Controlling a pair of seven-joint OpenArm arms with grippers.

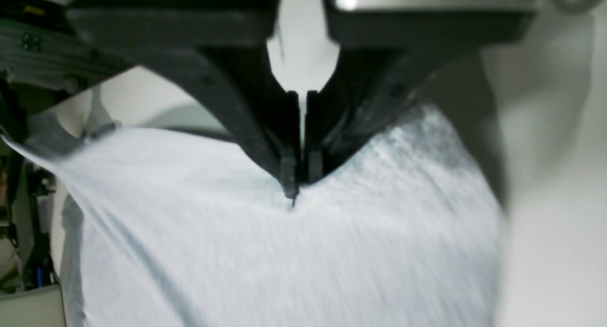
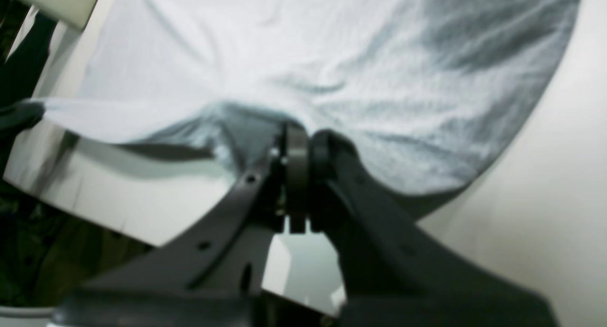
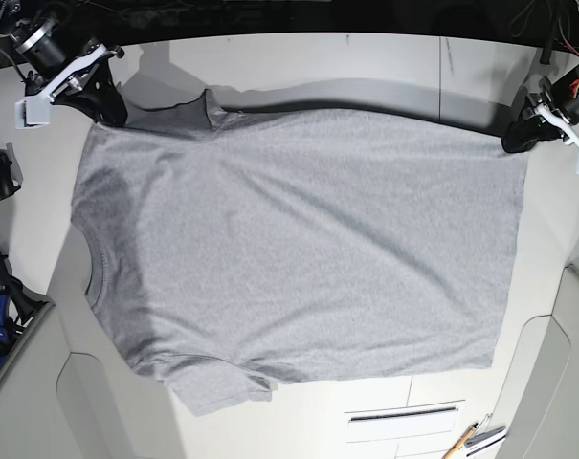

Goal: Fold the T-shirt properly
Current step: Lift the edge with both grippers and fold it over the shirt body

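Base view shows us the T-shirt (image 3: pixel 299 249) spread plain side up across the white table (image 3: pixel 366 62), neck hole toward that view's left edge and hem toward its right, with one sleeve (image 3: pixel 217 387) lying flat at the shirt's near edge. Our right gripper (image 3: pixel 105 103) sits at the shirt's far shoulder corner and our left gripper (image 3: pixel 516 139) at the far hem corner, so we judge that we are holding the far long edge, ready to carry it over toward the near edge. To do this well we should lift both corners together, keep the edge taut between them, and lay it down parallel to the near edge without dragging the shirt along the table. On the left wrist view the jaws are pressed nearly together with cloth pinched at their tips; on the right wrist view they are likewise clamped narrow on a bunched fold of cloth.
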